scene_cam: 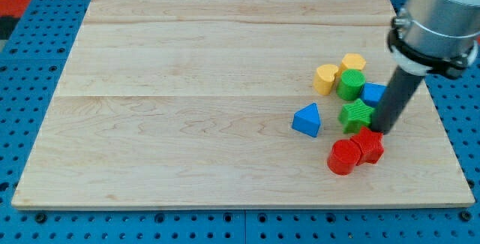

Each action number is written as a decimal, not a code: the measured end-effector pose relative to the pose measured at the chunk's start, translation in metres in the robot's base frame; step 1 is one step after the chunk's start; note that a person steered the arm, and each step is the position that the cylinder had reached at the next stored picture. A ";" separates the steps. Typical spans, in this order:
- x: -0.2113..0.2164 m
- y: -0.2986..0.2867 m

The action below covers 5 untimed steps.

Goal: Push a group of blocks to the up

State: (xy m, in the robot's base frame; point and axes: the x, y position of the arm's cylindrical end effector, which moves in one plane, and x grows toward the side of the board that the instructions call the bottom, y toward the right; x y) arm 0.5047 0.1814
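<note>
A cluster of blocks sits at the view's right on the wooden board (187, 86). It holds a yellow heart (325, 78), a yellow hexagon (353, 63), a green cylinder (350, 85), a blue cube (373, 94) partly hidden by the rod, a green star (357, 115), a blue triangle (307, 119), a red cylinder (343, 157) and a red block (368, 145). My tip (383, 130) is moving just right of the green star, below the blue cube and above the red block.
The arm's grey housing (442, 15) hangs over the board's upper right corner. A blue pegboard (225, 229) surrounds the board.
</note>
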 end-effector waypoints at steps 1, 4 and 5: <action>-0.001 -0.032; -0.061 -0.044; -0.059 -0.059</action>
